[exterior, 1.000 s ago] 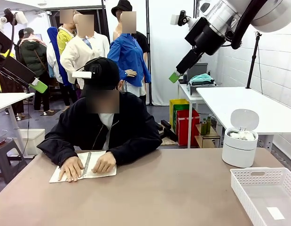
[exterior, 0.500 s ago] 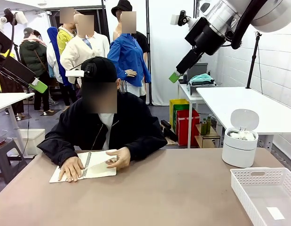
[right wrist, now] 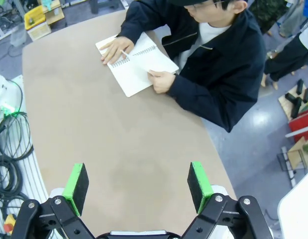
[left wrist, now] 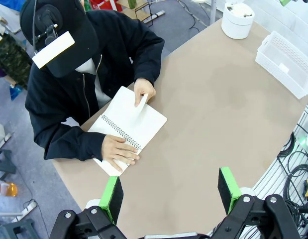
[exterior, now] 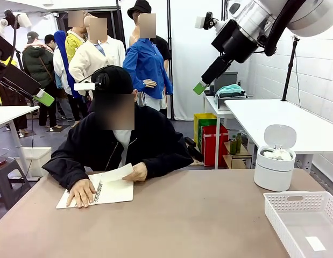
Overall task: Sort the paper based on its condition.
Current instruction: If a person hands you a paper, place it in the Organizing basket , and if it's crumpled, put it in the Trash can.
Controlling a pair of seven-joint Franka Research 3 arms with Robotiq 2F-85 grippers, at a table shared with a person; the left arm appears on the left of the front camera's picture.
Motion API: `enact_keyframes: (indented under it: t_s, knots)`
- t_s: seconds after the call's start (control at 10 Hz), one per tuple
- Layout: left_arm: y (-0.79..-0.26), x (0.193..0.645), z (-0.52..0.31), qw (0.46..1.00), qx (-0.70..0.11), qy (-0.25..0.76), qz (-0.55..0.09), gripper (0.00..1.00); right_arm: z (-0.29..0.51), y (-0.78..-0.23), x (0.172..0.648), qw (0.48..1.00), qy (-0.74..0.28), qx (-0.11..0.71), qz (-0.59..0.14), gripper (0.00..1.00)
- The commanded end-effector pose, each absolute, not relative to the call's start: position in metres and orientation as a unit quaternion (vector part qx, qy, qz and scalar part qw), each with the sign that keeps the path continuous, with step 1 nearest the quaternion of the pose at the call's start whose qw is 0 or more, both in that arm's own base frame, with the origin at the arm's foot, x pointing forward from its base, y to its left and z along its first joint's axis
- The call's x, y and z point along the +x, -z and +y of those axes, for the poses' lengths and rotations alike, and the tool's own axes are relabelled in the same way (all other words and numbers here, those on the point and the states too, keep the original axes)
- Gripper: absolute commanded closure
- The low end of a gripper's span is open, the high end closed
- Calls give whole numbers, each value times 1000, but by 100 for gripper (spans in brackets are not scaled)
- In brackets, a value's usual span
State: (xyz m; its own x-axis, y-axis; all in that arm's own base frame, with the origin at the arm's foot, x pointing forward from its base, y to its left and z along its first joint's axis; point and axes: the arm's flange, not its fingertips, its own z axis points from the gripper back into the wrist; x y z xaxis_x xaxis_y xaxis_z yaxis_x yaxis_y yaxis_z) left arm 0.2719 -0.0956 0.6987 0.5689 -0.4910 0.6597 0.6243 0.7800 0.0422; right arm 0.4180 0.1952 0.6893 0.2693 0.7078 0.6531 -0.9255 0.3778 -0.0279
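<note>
Crumpled white paper (exterior: 277, 155) lies in an open white lidded bin (exterior: 273, 173) at the table's right far side; the bin (left wrist: 237, 21) also shows in the left wrist view. The person holds an open spiral notebook (exterior: 110, 192) down with one hand (exterior: 83, 192). The other hand (exterior: 137, 173) lifts one of its pages (exterior: 117, 173). My left gripper (exterior: 45, 98) hangs high at the far left, open (left wrist: 170, 191) and holding nothing. High at the upper right, my right gripper (exterior: 200, 87) is also open (right wrist: 137, 187) and holds nothing.
A white slotted basket (exterior: 295, 203) stands at the near right corner with a small flat white slip (exterior: 316, 243) inside. The brown table (exterior: 182, 226) is bare between notebook and basket. Cables (right wrist: 12, 144) lie beside the table's edge.
The person's hand has risen from the notebook and lifted one page up at its edge. Both arms have stayed where they were.
</note>
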Motion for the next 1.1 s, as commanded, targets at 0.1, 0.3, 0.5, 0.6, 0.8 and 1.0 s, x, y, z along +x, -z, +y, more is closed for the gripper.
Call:
enact_keyframes:
  t_s: [0.1, 0.3, 0.5, 0.6, 0.8, 1.0]
  knots:
    - [-699, 272, -95, 881, -97, 316, -340, 0, 195, -689, 417, 776, -524, 186, -297, 0]
    - [-699, 272, -95, 881, -97, 316, -340, 0, 195, -689, 417, 776, -524, 186, -297, 0]
    - [-699, 272, -95, 881, -97, 316, -340, 0, 195, -689, 417, 776, -524, 186, -297, 0]
    - [-699, 272, -95, 881, -97, 316, -340, 0, 195, -689, 417, 776, -524, 186, -297, 0]
    - [-699, 272, -95, 881, -97, 316, -340, 0, 195, -689, 417, 776, -524, 186, -297, 0]
    - [-699, 272, -95, 881, -97, 316, -340, 0, 195, -689, 417, 776, -524, 186, -297, 0]
